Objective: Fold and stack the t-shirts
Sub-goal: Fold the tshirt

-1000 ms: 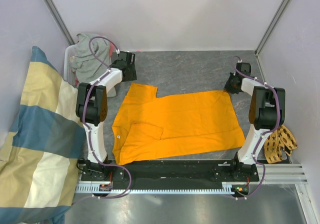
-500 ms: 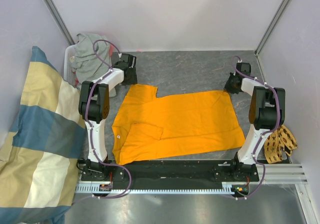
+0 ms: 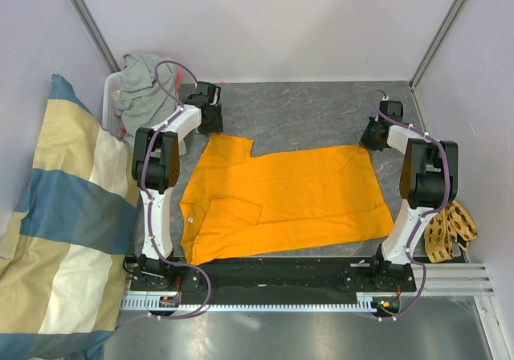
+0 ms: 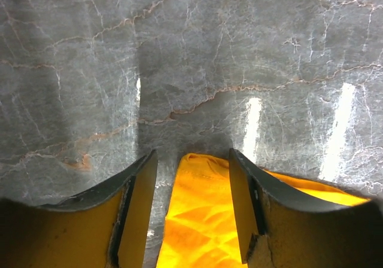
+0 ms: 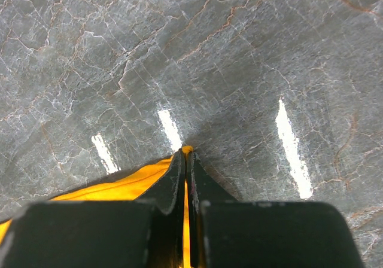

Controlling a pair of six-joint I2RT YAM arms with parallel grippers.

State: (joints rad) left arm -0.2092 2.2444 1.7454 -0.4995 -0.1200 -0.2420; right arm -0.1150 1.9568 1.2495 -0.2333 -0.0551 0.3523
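We see the orange t-shirt point(image 3: 281, 195) spread flat on the grey marbled table point(image 3: 305, 107), between the 2 arms, with 1 sleeve folded in over its near left part. The grey t-shirt point(image 3: 144, 87) lies crumpled in a white bin point(image 3: 108, 103) at the far left corner, well apart from the orange one.

The left gripper point(image 3: 210, 117) sits low at the far left corner of the orange t-shirt. In its wrist view we see its 2 fingers point(image 4: 140, 202) standing apart, about half wide. The tip of the orange corner lies on the table in the gap between them. We cannot see either finger pressing the cloth.

The right gripper point(image 3: 372, 135) is at the far right corner of the same shirt. From its wrist camera we see the 2 fingers pressed together, with only a thin orange sliver showing in the seam between them. It is pinching the shirt's edge right at the corner. More orange cloth runs off to the left behind the fingers.

A large cream-and-blue blocked cloth point(image 3: 64, 215) is heaped to the left of the table. A yellow-orange cloth with black markings rests beside the right arm's base.
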